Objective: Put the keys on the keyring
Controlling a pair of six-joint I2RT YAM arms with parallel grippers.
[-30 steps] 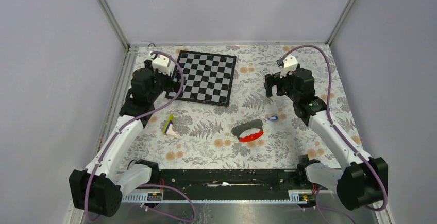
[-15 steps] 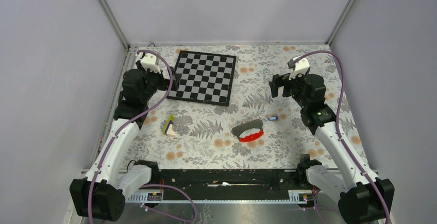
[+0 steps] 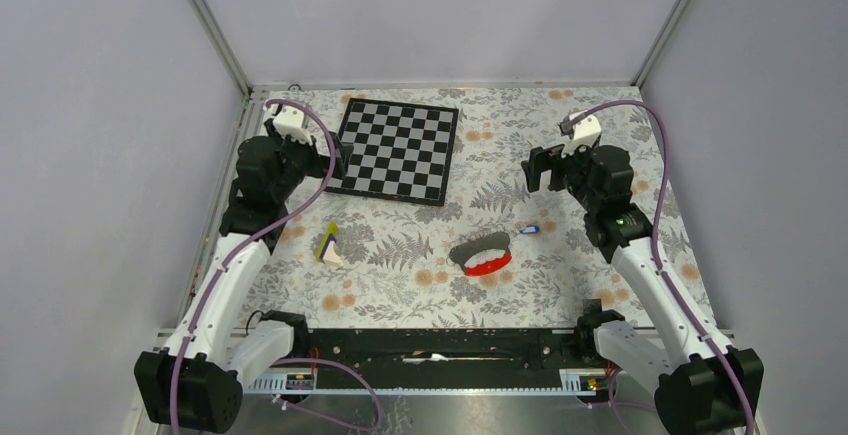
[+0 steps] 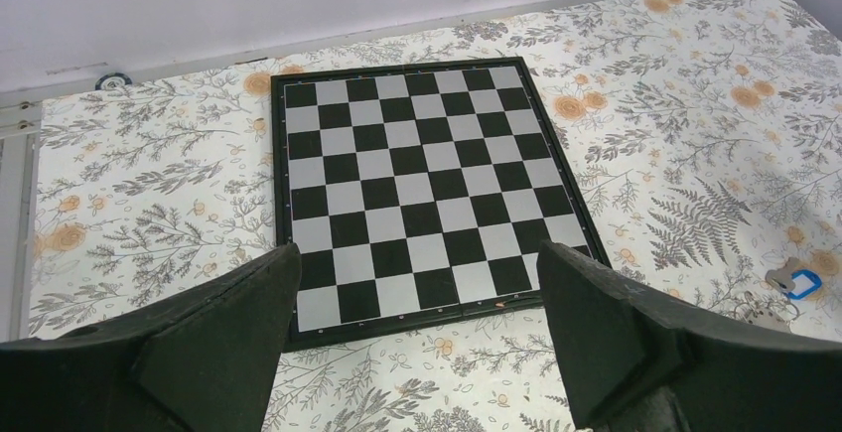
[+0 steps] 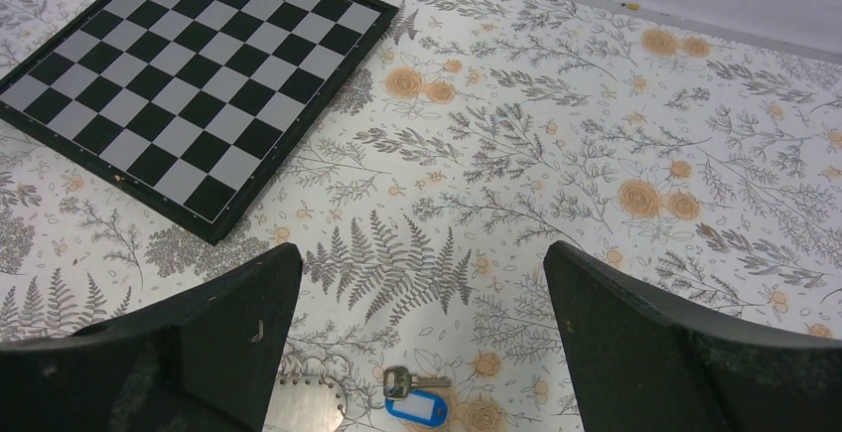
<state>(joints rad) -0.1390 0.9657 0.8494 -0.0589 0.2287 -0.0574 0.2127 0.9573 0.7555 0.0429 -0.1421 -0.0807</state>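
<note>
Both of my grippers hang above the tabletop [image 3: 500,125] with their jaws spread wide and nothing between them. My left gripper [image 3: 335,160] sits toward the far left corner, at the left side of the chessboard [image 3: 398,150]. Its wrist camera looks down past the two dark fingers [image 4: 243,323] onto the board's black and silver squares. My right gripper [image 3: 535,170] hovers over the right half of the tabletop, nearer the far edge than the near one, and points in toward the middle. The keys [image 3: 529,229] lie flat on the flowered cloth right of the middle, nearer the near edge than my right gripper and well below it. In my right wrist view the small metal key and its blue tag show at the bottom of the frame between my fingers. The keyring [image 3: 482,255] lies just beside the keys, toward the near left of them. Its red part faces the near edge and its grey part the far side, and I see a small gap between strap and key. A yellow, purple and white wedge [image 3: 328,245] rests on the left half, well apart from both.
</note>
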